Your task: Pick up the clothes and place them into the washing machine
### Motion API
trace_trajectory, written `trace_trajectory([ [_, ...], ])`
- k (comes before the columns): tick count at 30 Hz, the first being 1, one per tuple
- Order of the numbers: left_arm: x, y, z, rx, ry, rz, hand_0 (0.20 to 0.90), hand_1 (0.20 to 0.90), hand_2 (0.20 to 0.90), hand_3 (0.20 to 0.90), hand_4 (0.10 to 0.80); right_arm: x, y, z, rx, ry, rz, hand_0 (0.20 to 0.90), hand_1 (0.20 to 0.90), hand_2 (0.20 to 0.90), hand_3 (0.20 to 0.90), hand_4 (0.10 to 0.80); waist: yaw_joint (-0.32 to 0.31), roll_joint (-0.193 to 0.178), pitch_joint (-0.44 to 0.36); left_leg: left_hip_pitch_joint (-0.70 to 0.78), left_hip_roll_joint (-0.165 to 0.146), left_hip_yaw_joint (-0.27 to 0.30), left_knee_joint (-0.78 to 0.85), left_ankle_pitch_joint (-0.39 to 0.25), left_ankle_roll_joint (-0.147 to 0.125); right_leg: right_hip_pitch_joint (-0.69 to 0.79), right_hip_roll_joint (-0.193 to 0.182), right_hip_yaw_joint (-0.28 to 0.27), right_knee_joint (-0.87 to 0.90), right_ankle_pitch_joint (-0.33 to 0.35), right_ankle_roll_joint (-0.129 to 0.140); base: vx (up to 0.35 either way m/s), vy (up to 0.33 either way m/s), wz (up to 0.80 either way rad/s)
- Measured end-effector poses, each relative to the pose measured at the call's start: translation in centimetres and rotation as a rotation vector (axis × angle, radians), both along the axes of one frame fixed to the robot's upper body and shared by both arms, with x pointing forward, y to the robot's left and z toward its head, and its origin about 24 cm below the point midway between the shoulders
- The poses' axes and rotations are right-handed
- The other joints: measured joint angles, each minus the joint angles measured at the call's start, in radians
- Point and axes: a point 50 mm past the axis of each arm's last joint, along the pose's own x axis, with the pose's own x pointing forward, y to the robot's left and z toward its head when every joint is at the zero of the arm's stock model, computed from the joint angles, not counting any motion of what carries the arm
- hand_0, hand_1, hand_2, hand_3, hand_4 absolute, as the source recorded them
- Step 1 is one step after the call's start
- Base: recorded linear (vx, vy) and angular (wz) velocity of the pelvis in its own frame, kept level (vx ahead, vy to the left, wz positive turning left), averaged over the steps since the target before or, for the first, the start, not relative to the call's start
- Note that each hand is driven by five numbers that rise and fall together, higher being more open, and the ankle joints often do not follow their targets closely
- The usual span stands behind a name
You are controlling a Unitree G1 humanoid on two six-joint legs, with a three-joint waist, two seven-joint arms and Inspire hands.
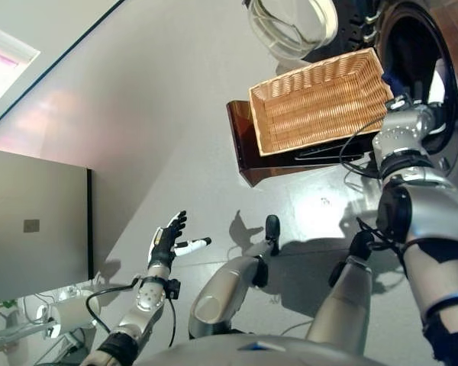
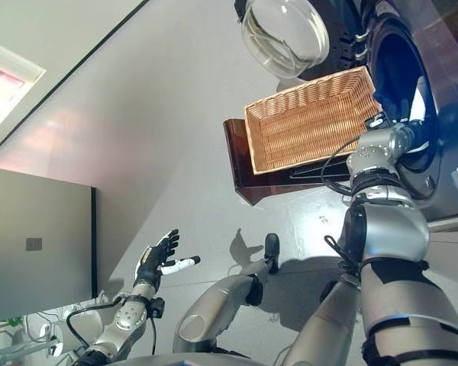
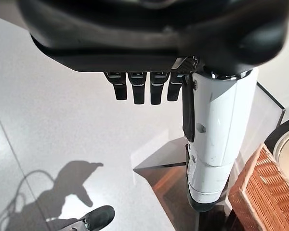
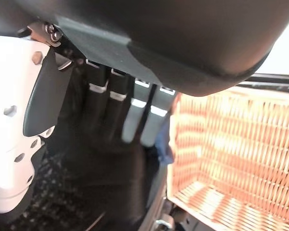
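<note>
Grey glossy floor (image 1: 175,152) runs out to the washing machine (image 2: 443,114) at the far right. Its round door (image 2: 284,34) stands swung open, and the dark drum opening (image 2: 401,69) is exposed.

A wicker basket (image 1: 320,99) sits tilted on a dark brown stand (image 1: 248,156), just beside the drum opening. Its inside shows bare weave with no clothes in it.

The right hand (image 4: 125,120) is reached into the drum mouth, past the basket's near corner. The right wrist view shows straight, released fingers against the dark interior. A small blue patch of cloth (image 4: 164,144) shows at the fingertips, at the drum's edge beside the basket wall. The eye views show the same blue scrap (image 1: 391,80) at the opening. I cannot tell whether the fingers touch it.

The left hand (image 1: 168,238) hangs low over the floor, well apart from the basket, fingers spread and holding nothing.

Handling judgement:
- The cloth should be light, limp and non-fragile.
- It will drape and may snag on the door rim.
- A bunched fold is the best place to pinch, not a loose edge.
- Only 1 piece is visible, so the task looks nearly done.
</note>
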Motion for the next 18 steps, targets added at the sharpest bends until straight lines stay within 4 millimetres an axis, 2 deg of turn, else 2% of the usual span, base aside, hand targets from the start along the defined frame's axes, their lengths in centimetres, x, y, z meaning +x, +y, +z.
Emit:
trace_trajectory([
  [1, -0.1, 0.0, -0.1, 0.000, 0.005, 0.002, 0.900, 0.900, 0.900, 0.900, 0.800, 0.2, 0.4, -0.1, -0.014, 0.000, 0.018, 0.900, 0.900, 0.900, 0.900, 0.800, -0.009, 0.003, -0.002, 0.006, -0.003, 0.008, -0.001, 0.028, 0.014, -0.001, 0.001, 0.008, 0.006, -0.005, 0.007, -0.008, 0.050, -0.13],
  [4, 0.1, 0.0, 0.1, -0.005, -0.004, 0.004, 0.900, 0.900, 0.900, 0.900, 0.800, 0.4, 1.0, -0.4, -0.023, 0.007, 0.034, 0.900, 0.900, 0.900, 0.900, 0.800, -0.026, 0.004, -0.003, 0.018, -0.012, 0.019, -0.006, 0.030, 0.023, 0.003, -0.007, 0.019, 0.010, -0.007, 0.019, -0.002, 0.040, -0.05],
  [8, 0.1, 0.0, 0.1, -0.008, -0.005, 0.005, 0.900, 0.900, 0.900, 0.900, 0.800, 0.5, 1.2, -0.8, -0.033, 0.021, 0.048, 0.900, 0.900, 0.900, 0.900, 0.800, -0.025, 0.006, -0.004, 0.033, -0.012, 0.020, -0.006, 0.031, 0.024, 0.010, -0.005, 0.025, 0.015, -0.006, 0.014, -0.002, 0.029, -0.07],
  [10, 0.0, 0.0, -0.1, -0.007, 0.003, 0.007, 0.900, 0.900, 0.900, 0.900, 0.800, 0.3, 1.1, -2.3, -0.045, 0.060, 0.077, 0.900, 0.900, 0.900, 0.900, 0.800, -0.023, 0.009, -0.007, 0.063, -0.007, 0.020, -0.012, 0.030, 0.022, 0.038, 0.001, 0.026, 0.015, -0.021, 0.021, 0.004, 0.019, -0.07],
  [14, -0.4, -0.1, -0.4, -0.009, 0.021, 0.011, 0.900, 0.900, 0.900, 0.900, 0.800, 0.2, 1.4, -3.6, -0.105, 0.108, 0.115, 0.900, 0.900, 0.900, 0.900, 0.800, -0.027, 0.019, -0.015, 0.086, -0.006, 0.019, -0.023, 0.024, 0.015, 0.056, 0.004, 0.026, 0.016, -0.026, 0.015, 0.001, 0.003, -0.02],
  [18, -0.8, -0.5, -1.0, -0.017, 0.050, 0.016, 0.900, 0.900, 0.900, 0.900, 0.800, 0.4, 2.8, -5.2, -0.239, 0.206, 0.199, 0.900, 0.900, 0.900, 0.900, 0.800, -0.057, 0.021, -0.017, 0.092, -0.004, 0.018, -0.020, 0.024, 0.015, 0.065, 0.006, 0.026, 0.015, -0.025, 0.015, 0.000, 0.000, 0.00],
])
